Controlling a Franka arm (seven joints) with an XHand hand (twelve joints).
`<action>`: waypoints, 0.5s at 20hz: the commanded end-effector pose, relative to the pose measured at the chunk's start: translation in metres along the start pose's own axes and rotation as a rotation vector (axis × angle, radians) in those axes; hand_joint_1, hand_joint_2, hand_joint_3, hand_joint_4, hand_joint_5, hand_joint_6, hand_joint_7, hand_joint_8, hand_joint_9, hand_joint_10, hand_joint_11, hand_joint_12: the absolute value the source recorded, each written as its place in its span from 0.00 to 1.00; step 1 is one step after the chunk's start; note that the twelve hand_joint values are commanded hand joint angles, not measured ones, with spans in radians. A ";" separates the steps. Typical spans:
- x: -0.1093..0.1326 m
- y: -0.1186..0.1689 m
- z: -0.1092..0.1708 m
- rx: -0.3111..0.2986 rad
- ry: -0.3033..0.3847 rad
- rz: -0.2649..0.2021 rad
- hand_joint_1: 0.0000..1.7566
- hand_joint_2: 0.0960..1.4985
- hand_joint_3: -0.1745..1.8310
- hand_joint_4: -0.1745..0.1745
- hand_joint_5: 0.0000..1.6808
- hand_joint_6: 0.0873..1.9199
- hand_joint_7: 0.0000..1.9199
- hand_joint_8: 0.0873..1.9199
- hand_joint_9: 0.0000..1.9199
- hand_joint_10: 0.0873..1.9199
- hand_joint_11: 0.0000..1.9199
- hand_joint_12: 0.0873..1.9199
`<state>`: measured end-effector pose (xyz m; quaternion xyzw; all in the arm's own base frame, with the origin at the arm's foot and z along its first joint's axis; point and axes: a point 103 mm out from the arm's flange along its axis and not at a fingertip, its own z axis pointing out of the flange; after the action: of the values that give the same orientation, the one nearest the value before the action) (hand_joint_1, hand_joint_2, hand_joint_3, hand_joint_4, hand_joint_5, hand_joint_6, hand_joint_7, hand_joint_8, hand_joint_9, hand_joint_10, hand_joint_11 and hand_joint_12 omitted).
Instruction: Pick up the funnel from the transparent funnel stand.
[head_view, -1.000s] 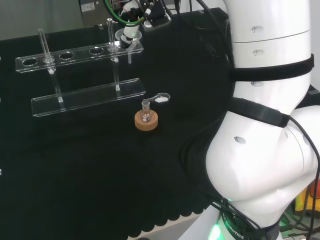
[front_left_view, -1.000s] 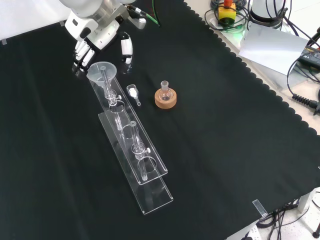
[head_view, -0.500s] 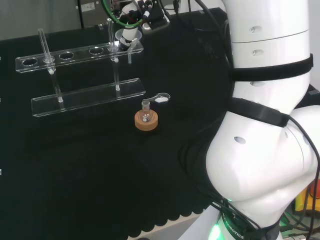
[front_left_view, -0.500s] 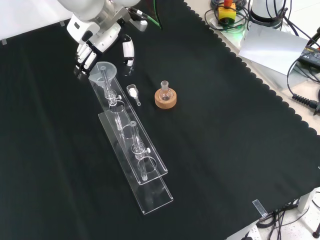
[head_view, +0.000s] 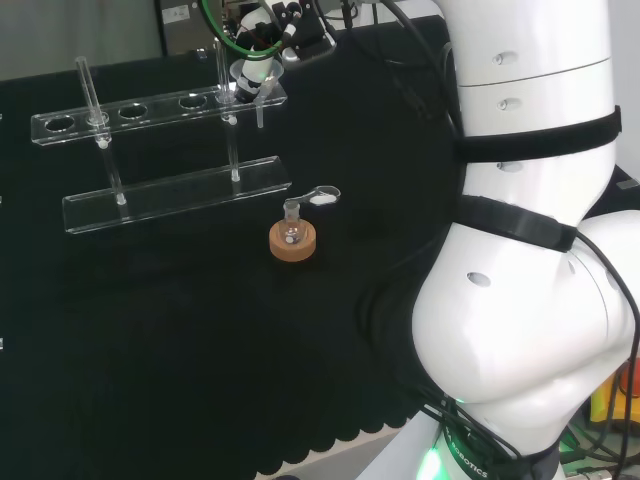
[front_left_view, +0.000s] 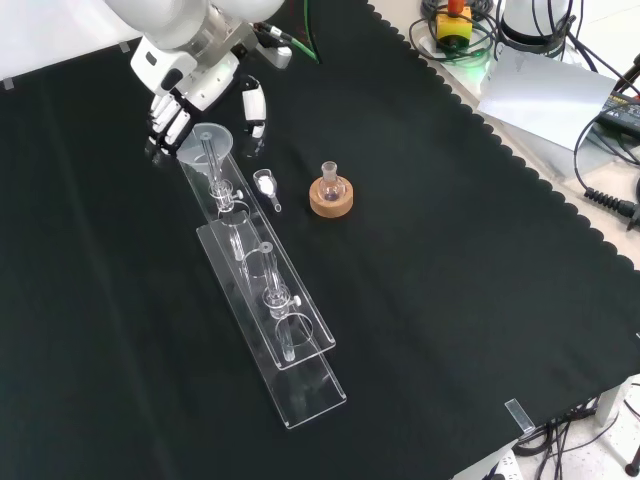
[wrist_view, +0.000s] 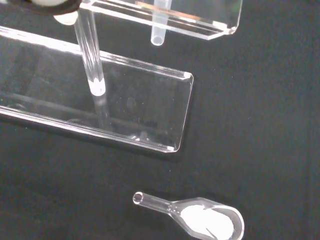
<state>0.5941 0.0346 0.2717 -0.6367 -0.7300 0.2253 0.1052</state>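
A clear funnel (front_left_view: 205, 140) sits in the end hole of the transparent stand (front_left_view: 262, 290), its stem (wrist_view: 159, 25) hanging through the upper shelf. In the head view the funnel (head_view: 250, 73) is at the right end of the stand (head_view: 175, 196). The hand (front_left_view: 190, 75) hovers just behind the funnel's rim. Its fingers (front_left_view: 165, 120) are to the left of the funnel and its thumb (front_left_view: 255, 104) is to the right, spread, with none of them closed on it. In the head view the hand (head_view: 283, 22) is just above the funnel.
A small flask on a cork ring (front_left_view: 330, 192) stands right of the stand in the front view. A glass spoon with white powder (front_left_view: 266, 184) lies between them; the spoon (wrist_view: 205, 220) lies close to the stand's base plate (wrist_view: 125, 110). An upright rod (head_view: 84, 80) rises from the stand's left part.
The hand has shifted slightly around the funnel's rim, first nearer and then a little down and left in the front view. The funnel stays in the stand.
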 end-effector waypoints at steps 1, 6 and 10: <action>-0.002 0.001 0.000 -0.029 -0.007 -0.006 0.38 0.42 0.30 0.52 0.10 0.00 0.00 0.23 0.11 0.40 0.21 0.73; -0.003 0.002 0.002 -0.006 -0.011 0.000 0.38 0.42 0.30 0.52 0.10 0.00 0.00 0.24 0.11 0.40 0.21 0.73; -0.005 0.003 0.003 0.007 -0.016 0.008 0.38 0.42 0.30 0.52 0.10 0.00 0.00 0.23 0.11 0.40 0.21 0.73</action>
<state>0.5947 0.0320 0.2684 -0.6355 -0.7312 0.2265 0.1008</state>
